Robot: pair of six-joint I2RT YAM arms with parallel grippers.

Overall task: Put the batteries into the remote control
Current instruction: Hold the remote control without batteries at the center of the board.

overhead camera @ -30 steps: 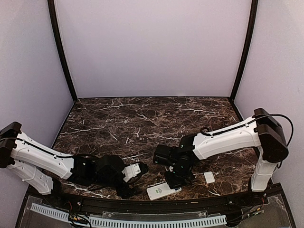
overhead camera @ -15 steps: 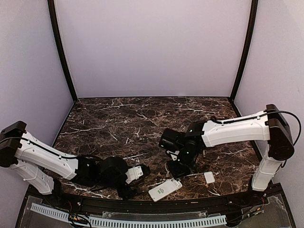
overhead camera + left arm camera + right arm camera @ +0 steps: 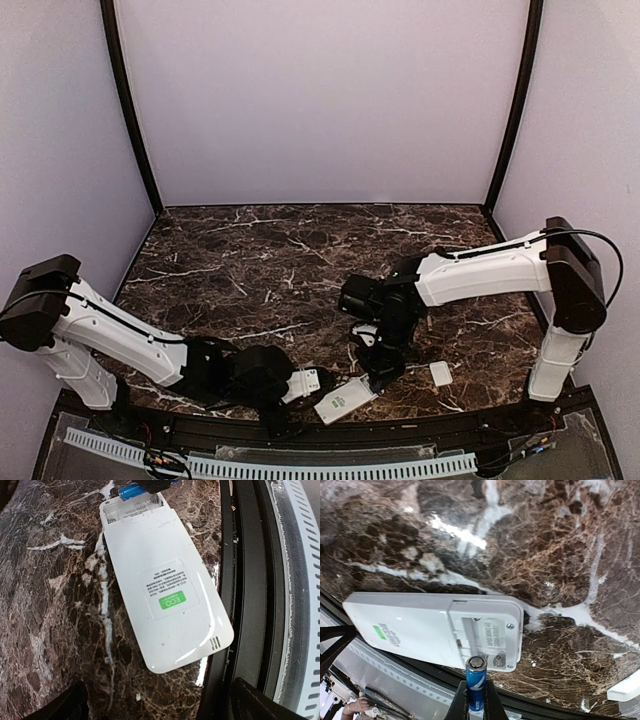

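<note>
Left gripper (image 3: 312, 384) low at bottom centre-left of the top view, jaws wide apart on nothing; in the left wrist view its fingers (image 3: 70, 705) sit in the two bottom corners, clear of the remote's rounded end. Remote control (image 3: 345, 399) lies back-up on the dark marble table (image 3: 250, 260), just right of that gripper and close to the black front rim (image 3: 245, 580). Its long axis runs diagonally, from lower left to upper right in the top view. In the left wrist view the open battery bay is at upper left and the rounded end points to lower right, green label (image 3: 171, 601) between. In the right wrist view the same body (image 3: 420, 627) lies almost level across the frame, bay at the right. Right gripper (image 3: 378, 370) is clamped on a blue battery (image 3: 476, 677), whose axis lies along the fingers, its light tip at the bay's near edge – in the left wrist view it shows as a blue sliver (image 3: 134, 490) over the bay at the top edge. White cover piece (image 3: 441, 374) lies apart, farther right. Against a second ago: left gripper has shifted right toward the remote, the remote sits more steeply angled, and the right gripper – lower then – is still at the bay end.
</note>
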